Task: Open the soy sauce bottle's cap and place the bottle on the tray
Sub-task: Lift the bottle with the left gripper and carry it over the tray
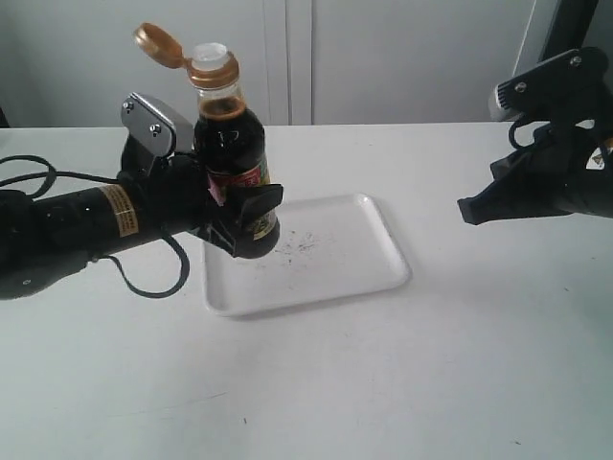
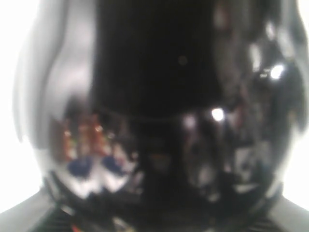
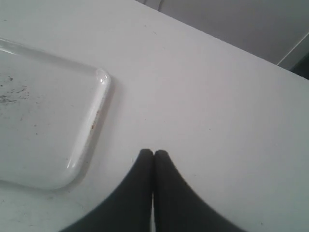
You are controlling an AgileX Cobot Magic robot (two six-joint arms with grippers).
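The soy sauce bottle [image 1: 230, 129] is held upright over the near-left part of the white tray [image 1: 359, 251], dark liquid up to its neck. Its golden-brown cap [image 1: 158, 44] is flipped open to the left, showing the white spout [image 1: 211, 53]. My left gripper [image 1: 247, 216] is shut on the bottle's lower body, across the label. The bottle's base is clear of the tray. In the left wrist view the bottle [image 2: 159, 96] fills the frame as a dark blur. My right gripper [image 1: 466, 208] hovers right of the tray, shut and empty; its fingertips [image 3: 145, 155] meet beside the tray's corner [image 3: 99, 79].
A white table [image 1: 383, 383] carries everything. Black cable [image 1: 144, 278] loops under the left arm. A pale wall or cabinet front rises behind the table's far edge.
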